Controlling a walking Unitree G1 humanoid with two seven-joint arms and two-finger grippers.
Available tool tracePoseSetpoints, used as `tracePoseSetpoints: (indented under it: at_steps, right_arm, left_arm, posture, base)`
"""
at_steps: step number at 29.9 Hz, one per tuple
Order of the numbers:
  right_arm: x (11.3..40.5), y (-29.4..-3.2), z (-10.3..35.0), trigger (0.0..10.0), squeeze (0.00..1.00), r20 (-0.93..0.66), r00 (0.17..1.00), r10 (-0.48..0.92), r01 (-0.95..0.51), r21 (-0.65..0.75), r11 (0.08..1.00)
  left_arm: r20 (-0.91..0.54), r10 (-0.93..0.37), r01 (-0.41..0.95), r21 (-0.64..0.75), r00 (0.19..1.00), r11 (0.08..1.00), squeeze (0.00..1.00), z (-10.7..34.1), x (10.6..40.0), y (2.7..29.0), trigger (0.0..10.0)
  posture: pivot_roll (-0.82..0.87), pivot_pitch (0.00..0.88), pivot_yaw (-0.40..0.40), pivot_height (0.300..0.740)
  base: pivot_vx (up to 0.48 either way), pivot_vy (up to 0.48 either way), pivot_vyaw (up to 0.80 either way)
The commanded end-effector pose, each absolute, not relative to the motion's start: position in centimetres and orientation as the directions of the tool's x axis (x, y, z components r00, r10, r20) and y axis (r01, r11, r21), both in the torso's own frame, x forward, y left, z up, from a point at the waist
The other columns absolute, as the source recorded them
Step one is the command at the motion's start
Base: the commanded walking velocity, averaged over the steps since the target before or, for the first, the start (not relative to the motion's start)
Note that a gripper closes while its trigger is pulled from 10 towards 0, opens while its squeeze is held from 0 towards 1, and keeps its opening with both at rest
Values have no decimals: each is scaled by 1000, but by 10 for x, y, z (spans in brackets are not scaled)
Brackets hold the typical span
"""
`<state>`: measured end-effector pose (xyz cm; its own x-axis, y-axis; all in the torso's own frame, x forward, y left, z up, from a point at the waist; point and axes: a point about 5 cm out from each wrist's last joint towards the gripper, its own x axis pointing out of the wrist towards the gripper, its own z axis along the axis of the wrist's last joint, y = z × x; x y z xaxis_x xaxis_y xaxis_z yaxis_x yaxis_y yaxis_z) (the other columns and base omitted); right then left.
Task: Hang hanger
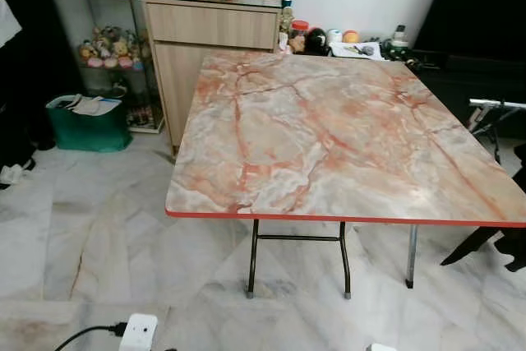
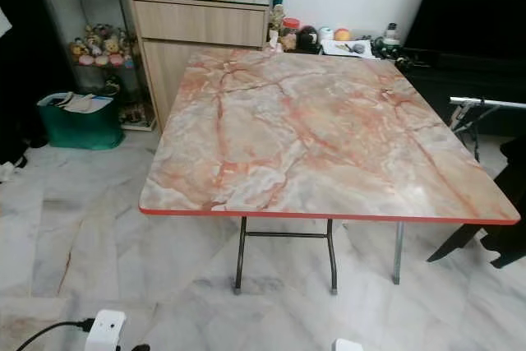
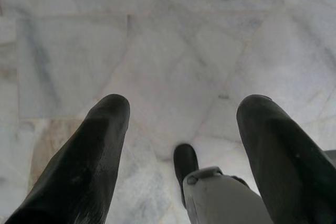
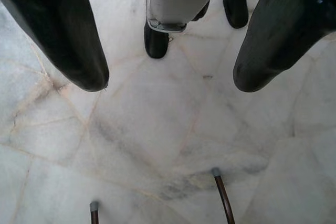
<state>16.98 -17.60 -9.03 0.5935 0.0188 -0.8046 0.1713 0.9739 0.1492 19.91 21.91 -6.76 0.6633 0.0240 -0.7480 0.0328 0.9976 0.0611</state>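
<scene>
My left gripper [image 3: 184,106] hangs open over the pale marble floor, with nothing between its two black fingers [image 3: 100,145]. My right gripper [image 4: 170,82] is also open and empty, pointing down at the floor near two feet of the table's legs [image 4: 223,198]. Ahead stands a folding table [image 1: 329,137] with a bare pink marble-patterned top and a red edge. A thin metal rail [image 1: 497,104] sticks in from the right, behind the table.
A wooden cabinet [image 1: 209,39] and a glass shelf of figurines [image 1: 107,47] stand behind the table, with a green bin [image 1: 86,125] on the floor to the left. A white part of my own gripper, with a black cable [image 1: 138,330], shows close by. Dark shapes [image 1: 493,244] sit at the right.
</scene>
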Motion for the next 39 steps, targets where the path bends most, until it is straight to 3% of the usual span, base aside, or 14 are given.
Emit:
tracePoseSetpoints:
  at_steps: [1,39]
  right_arm:
    - [172,-184,-89,10000,0,-800,600,-7,191,135,972]
    - [180,-185,-85,10000,0,-787,616,-3,175,134,975]
  left_arm:
    - [-762,30,20,56,646,998,0,-71,195,216,10000]
    - [-805,82,-105,25,588,994,0,-83,175,214,10000]
  posture:
    - [165,0,-58,740]
    - [137,0,-50,740]
  base:
    - [0,-480,0]
    - [0,-480,0]
